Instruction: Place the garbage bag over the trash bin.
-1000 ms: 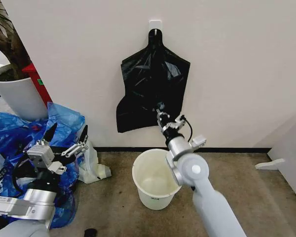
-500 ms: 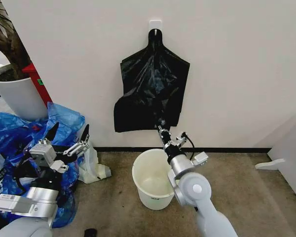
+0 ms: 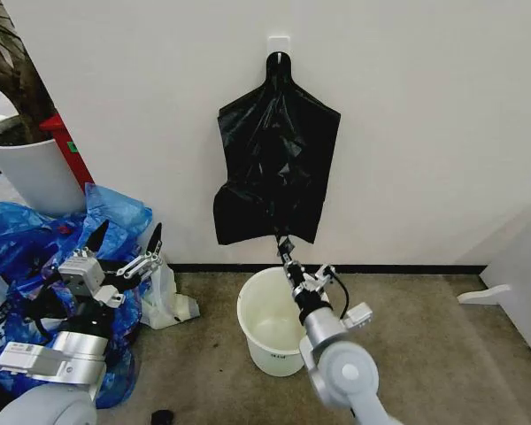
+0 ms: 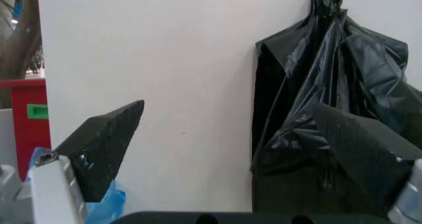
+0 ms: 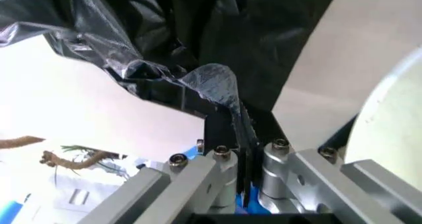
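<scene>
The garbage bag [image 3: 274, 164] is hanging flat against the white wall [image 3: 425, 115] from a hook [image 3: 279, 44], its neck gathered at the top and its lower edge ending just above the trash bin [image 3: 270, 332]. The trash bin is standing upright on the brown floor [image 3: 425, 345], close to the wall, with its mouth open and facing up. Open floor is lying to the right of the bin as far as a white bracket [image 3: 484, 294]. To the left, blue plastic bags [image 3: 35, 239] and a white plant pot [image 3: 26, 168] are crowding the floor near the left arm.

The right hand [image 3: 286, 244] is reaching up over the far rim of the bin and is pinching the bottom edge of the garbage bag; in the right wrist view its fingers [image 5: 228, 120] are pressed together with a fold of glossy black film [image 5: 211, 80] caught between them.

The left hand [image 3: 122, 243] is hovering high at the left, above the blue bags, well apart from the bin. Its fingers [image 4: 99, 147] are spread wide and are holding nothing.
</scene>
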Tool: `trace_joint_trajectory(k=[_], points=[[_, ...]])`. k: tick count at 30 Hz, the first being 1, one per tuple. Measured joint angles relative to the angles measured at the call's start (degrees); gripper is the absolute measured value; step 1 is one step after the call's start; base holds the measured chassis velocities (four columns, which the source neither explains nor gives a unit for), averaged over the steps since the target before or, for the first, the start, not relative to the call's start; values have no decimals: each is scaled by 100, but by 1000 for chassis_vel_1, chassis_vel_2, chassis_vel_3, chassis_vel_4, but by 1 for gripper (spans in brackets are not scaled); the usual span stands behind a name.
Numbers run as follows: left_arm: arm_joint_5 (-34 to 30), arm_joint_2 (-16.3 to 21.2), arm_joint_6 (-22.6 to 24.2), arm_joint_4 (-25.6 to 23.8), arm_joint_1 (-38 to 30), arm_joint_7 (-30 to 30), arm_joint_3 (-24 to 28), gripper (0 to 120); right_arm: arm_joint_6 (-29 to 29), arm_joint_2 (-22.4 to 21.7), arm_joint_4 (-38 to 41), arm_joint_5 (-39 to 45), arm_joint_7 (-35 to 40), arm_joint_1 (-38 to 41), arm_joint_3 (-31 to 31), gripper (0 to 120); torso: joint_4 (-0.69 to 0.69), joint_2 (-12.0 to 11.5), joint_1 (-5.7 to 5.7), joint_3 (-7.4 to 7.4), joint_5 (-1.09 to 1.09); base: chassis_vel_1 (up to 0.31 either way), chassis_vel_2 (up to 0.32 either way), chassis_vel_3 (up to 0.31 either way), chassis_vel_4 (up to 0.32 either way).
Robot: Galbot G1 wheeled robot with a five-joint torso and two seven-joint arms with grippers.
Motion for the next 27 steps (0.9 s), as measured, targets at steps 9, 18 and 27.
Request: trace_joint_trajectory(k=[9,18,27], points=[[-35,11,-33,-3,19,24,-34,100,108,37,-67,-345,-161,-233,-145,0,0,0,0,0,0,0,0,0,0],[-65,47,-45,-12,15,31,-38,100,112,88,-45,-427,-245,-115,-132,0,0,0,0,1,0,0,0,0,0],[-81,91,-46,14,-12,33,-37,100,-81,-80,219,-568,-277,495,59,0,0,0,0,1,1,0,0,0,0]])
